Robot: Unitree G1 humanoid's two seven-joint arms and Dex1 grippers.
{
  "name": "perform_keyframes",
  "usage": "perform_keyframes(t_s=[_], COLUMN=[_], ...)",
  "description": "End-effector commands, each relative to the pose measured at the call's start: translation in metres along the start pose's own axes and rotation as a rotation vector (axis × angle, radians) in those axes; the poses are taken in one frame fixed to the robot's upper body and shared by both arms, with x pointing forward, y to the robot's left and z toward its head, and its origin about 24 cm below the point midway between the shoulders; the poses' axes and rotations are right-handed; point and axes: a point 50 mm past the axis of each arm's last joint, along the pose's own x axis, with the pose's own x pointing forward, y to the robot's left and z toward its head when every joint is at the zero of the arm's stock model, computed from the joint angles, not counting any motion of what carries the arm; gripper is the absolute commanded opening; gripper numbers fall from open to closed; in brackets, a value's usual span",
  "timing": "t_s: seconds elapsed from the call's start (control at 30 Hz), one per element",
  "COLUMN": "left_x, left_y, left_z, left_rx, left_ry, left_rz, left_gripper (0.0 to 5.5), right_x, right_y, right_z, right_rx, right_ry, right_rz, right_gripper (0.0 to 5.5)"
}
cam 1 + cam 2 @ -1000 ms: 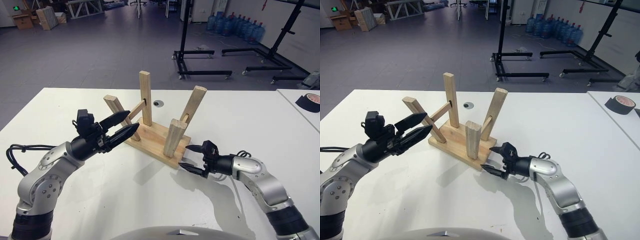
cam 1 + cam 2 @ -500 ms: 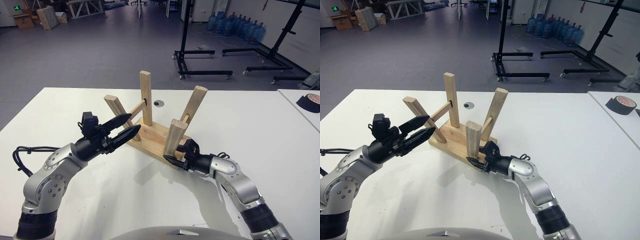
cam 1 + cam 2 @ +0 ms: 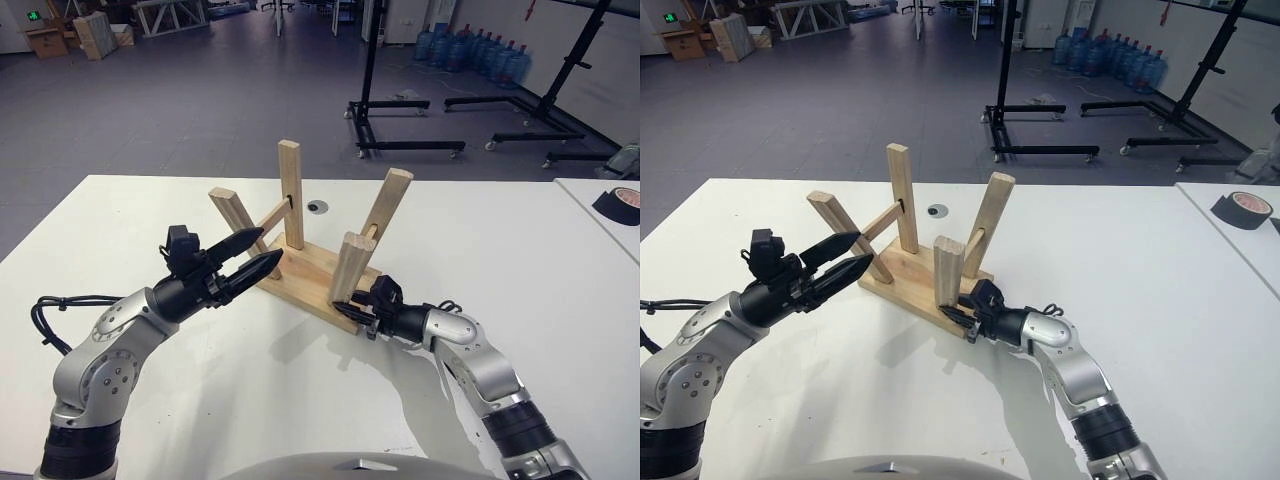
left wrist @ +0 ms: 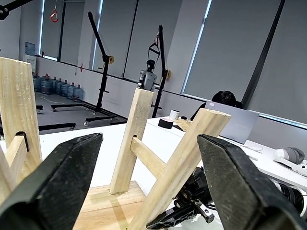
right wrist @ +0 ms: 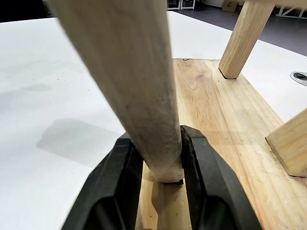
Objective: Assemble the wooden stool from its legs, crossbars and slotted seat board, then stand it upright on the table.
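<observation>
The right gripper point(image 3: 347, 308) is now brought in and clamped on the base of the near leg point(image 3: 351, 262), probably for seating; the left gripper point(image 3: 268, 246) is held wide open, empty.

A black tape roll point(image 3: 618, 203) lies far right; water jugs point(image 3: 470, 50) stand behind 2 black racks point(image 3: 410, 147).

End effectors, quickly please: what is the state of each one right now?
Left end effector: open, holding nothing.
Right end effector: closed on the base of the near leg.
</observation>
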Motion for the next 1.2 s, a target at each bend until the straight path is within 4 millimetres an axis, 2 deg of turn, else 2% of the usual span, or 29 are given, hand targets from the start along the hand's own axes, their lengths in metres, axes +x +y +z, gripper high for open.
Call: perform_keyframes(t_s=[0.03,0.2,0.3,0.47,0.6,0.7,0.9,0.93,1.03,1.1,1.17,1.2], left_x=[0.002,0.009,0.019,0.021,0.021,0.020,0.017,0.016,0.015,0.015,0.015,0.015], left_y=[-0.007,-0.025,-0.046,-0.078,-0.092,-0.100,-0.100,-0.100,-0.099,-0.099,-0.099,-0.098], left_z=[0.006,0.019,0.019,0.036,0.034,0.029,0.023,0.023,0.023,0.023,0.022,0.022], left_rx=[0.015,0.050,0.048,0.028,0.009,-0.016,-0.044,-0.047,-0.050,-0.052,-0.052,-0.050], left_ry=[-0.016,-0.048,-0.086,-0.245,-0.264,-0.275,-0.261,-0.257,-0.247,-0.237,-0.226,-0.224], left_rz=[-0.060,-0.140,-0.186,-0.205,-0.177,-0.142,-0.114,-0.113,-0.114,-0.114,-0.114,-0.115], left_gripper=[3.60,3.60,3.60,3.60,3.60,3.60,3.60,3.60,3.60,3.60,3.60,3.60], right_x=[-0.014,-0.042,-0.059,-0.073,-0.084,-0.088,-0.070,-0.067,-0.061,-0.063,-0.065,-0.069], right_y=[-0.011,-0.005,-0.002,-0.002,-0.007,0.000,0.000,-0.003,-0.009,-0.009,-0.009,-0.012], right_z=[0.019,0.022,0.025,0.036,0.038,0.041,0.031,0.029,0.023,0.020,0.022,0.026], right_rx=[0.067,0.336,0.510,0.747,0.940,1.030,1.022,1.017,1.025,1.035,1.053,1.062], right_ry=[-0.079,0.000,0.107,0.309,0.457,0.547,0.627,0.623,0.621,0.627,0.607,0.574], right_rz=[0.075,0.347,0.504,0.634,0.607,0.627,0.529,0.504,0.434,0.414,0.416,0.424], right_gripper=[1.07,1.04,1.04,1.04,1.04,1.03,1.01,1.40,1.87,2.21,2.77,2.77])
